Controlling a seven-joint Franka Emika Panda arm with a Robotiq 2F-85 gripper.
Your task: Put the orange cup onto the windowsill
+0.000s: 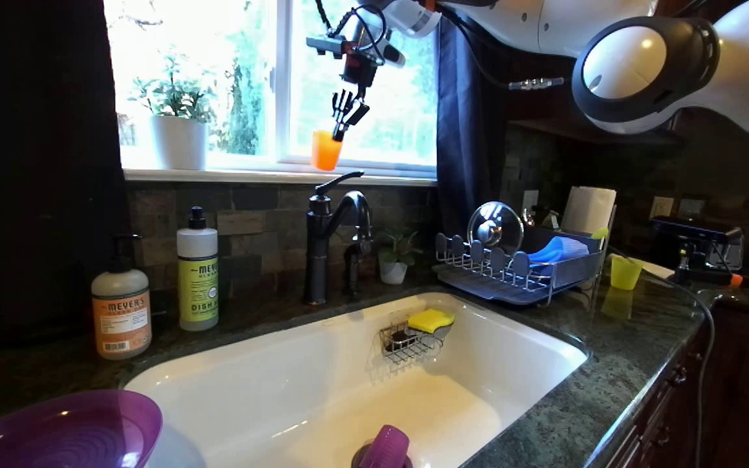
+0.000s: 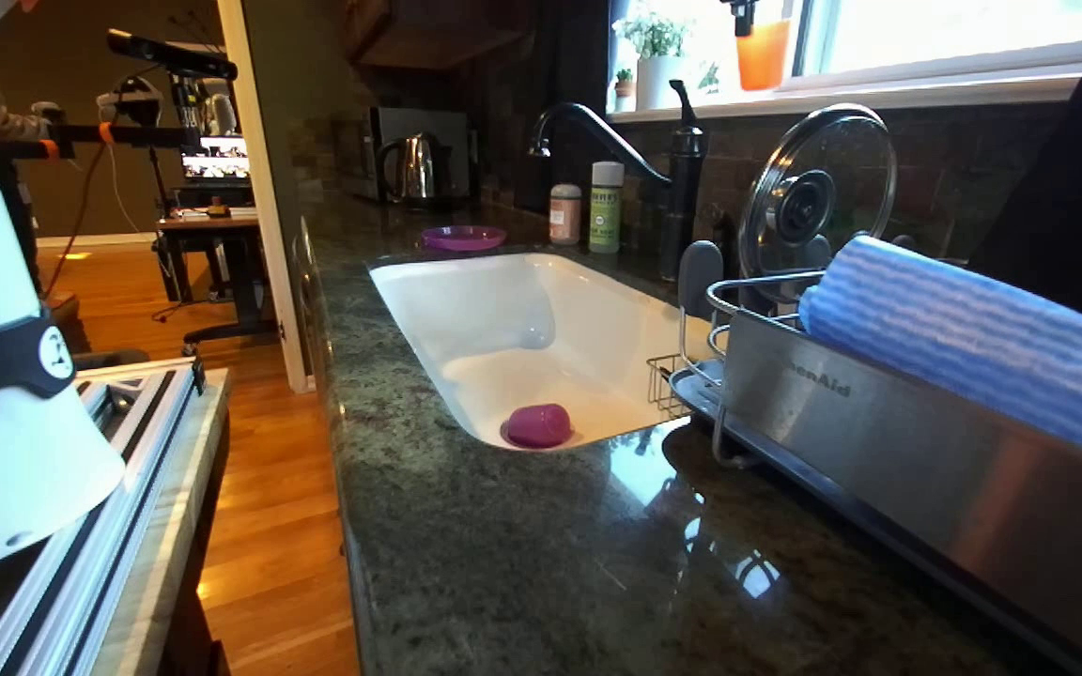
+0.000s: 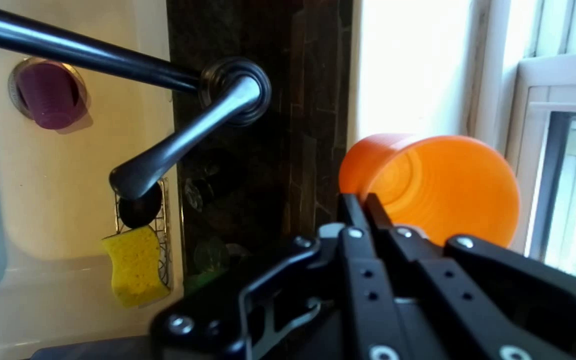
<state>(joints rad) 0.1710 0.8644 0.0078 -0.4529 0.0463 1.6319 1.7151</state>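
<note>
The orange cup (image 1: 326, 153) hangs from my gripper (image 1: 338, 134), which is shut on the near side of its rim. In the wrist view the black fingers (image 3: 352, 215) pinch the wall of the orange cup (image 3: 460, 187), one inside and one outside, and its mouth faces the camera. The cup is over the pale windowsill (image 1: 244, 175), slightly tilted. In an exterior view the orange cup (image 2: 763, 58) shows in front of the window, its base close to the windowsill (image 2: 935, 97). Whether the base touches the sill I cannot tell.
A white potted plant (image 1: 179, 142) stands on the sill, to one side of the cup. Below rises the black faucet (image 1: 319, 247) with its lever (image 3: 183, 142). The dish rack (image 1: 511, 270) and soap bottles (image 1: 197, 279) flank the sink (image 1: 251, 390). A dark curtain (image 1: 469, 130) borders the window.
</note>
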